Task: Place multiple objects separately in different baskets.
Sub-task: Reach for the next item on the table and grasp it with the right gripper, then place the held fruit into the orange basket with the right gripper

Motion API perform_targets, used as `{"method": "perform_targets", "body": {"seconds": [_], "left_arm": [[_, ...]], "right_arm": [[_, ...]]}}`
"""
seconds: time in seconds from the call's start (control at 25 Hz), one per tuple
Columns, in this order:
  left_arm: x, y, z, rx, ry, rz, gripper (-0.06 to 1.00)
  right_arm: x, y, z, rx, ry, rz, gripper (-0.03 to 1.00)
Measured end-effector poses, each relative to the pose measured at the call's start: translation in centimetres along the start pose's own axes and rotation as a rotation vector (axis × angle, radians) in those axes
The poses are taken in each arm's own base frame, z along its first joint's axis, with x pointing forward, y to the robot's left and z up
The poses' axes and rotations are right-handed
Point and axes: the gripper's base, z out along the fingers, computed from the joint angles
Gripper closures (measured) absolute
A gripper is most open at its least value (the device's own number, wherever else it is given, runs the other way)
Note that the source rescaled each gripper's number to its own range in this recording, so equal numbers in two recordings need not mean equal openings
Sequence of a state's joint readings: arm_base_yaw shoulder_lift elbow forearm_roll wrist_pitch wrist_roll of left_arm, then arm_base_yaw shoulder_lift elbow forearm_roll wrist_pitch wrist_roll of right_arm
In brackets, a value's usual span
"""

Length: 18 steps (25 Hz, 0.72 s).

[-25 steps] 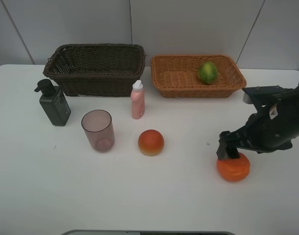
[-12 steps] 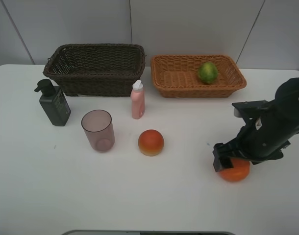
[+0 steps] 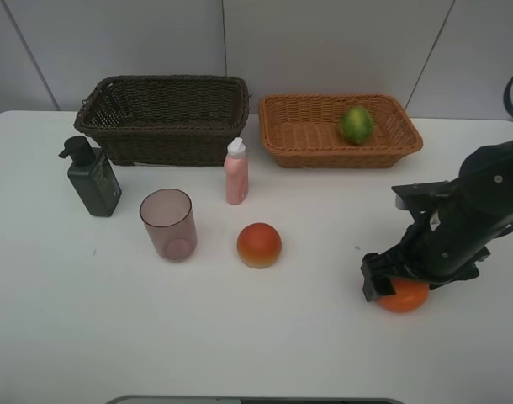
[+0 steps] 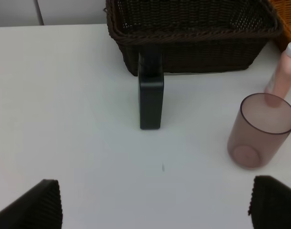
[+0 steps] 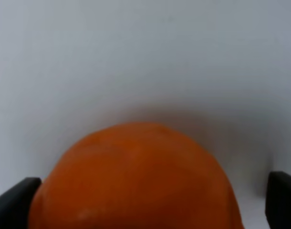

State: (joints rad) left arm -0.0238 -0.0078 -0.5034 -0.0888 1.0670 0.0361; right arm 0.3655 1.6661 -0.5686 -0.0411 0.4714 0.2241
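The right gripper [image 5: 148, 200] sits low over the wrinkled orange fruit [image 3: 405, 297] at the right of the white tabletop [image 3: 307, 345]. Its jaws are spread wide on either side and are not clamped on it. The left gripper [image 4: 155, 204] hangs wide open near the dark green pump bottle [image 4: 151, 98] and the translucent purplish cup [image 4: 262, 131]. A green citrus [image 3: 356, 124] lies in the light orange-brown wicker basket [image 3: 294, 135].

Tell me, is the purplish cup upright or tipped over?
Upright: the cup stands on its base with its open mouth facing up.
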Motion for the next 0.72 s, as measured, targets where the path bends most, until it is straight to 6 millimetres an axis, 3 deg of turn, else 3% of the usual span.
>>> {"method": "perform_targets", "body": {"seconds": [0.04, 0.12, 0.2, 0.72], "left_arm": [[0.0, 0.0, 0.0, 0.0, 0.0, 0.0, -0.05], [0.0, 0.0, 0.0, 0.0, 0.0, 0.0, -0.05], [0.0, 0.0, 0.0, 0.0, 0.0, 0.0, -0.05], [0.0, 0.0, 0.0, 0.0, 0.0, 0.0, -0.05]], "right_arm": [[-0.02, 0.0, 0.0, -0.001, -0.002, 0.0, 0.12], [-0.09, 0.02, 0.0, -0.002, -0.01, 0.0, 0.32], [-0.12, 0.04, 0.0, -0.004, -0.013, 0.003, 0.67], [-0.12, 0.14, 0.0, -0.015, -0.013, 0.024, 0.66]]}}
